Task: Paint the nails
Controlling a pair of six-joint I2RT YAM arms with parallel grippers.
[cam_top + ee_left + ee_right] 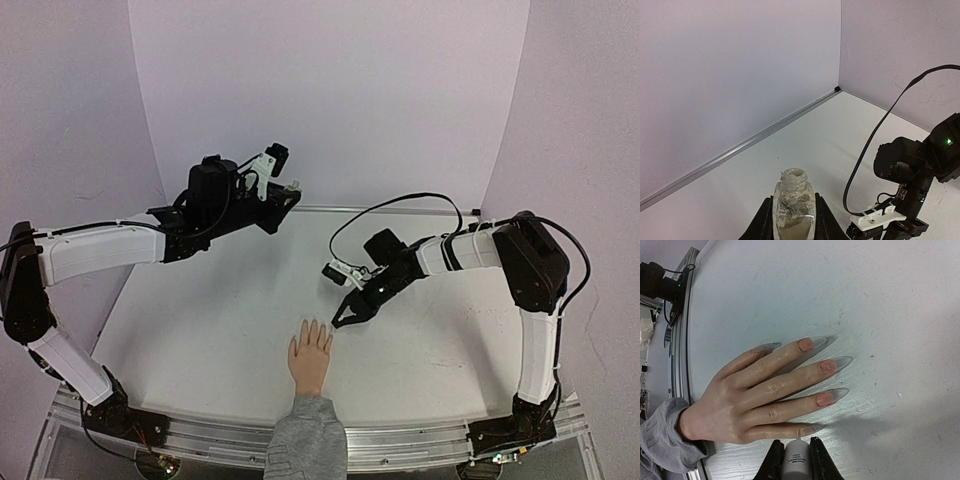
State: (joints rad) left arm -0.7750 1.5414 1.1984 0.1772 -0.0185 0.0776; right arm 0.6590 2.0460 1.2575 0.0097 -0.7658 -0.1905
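- White tube (pixel 797 462) sat closest to the lens in the rt wrist view, pinched btwn the right gripper (pixel 796 452) jaws.
- Tube tip lay over the nearest finger of the hand (pixel 750 395); contact unclear.
- Nails (pixel 826 366), long, clear and pointed, lay flat on the table (pixel 865 290), just beyond the claw. Some nails had pinkish patches.
- Top view: the hand was at near-centre w/ fingers pointing far, and the right gripper was just far-right of the fingertips.
- Grey sleeve cuff (pixel 665 440) was at the near edge.
- Left gripper (pixel 794 225) was clamped on a small clear bottle (pixel 794 200) w/ an open neck, raised at far left, well apart from the hand.
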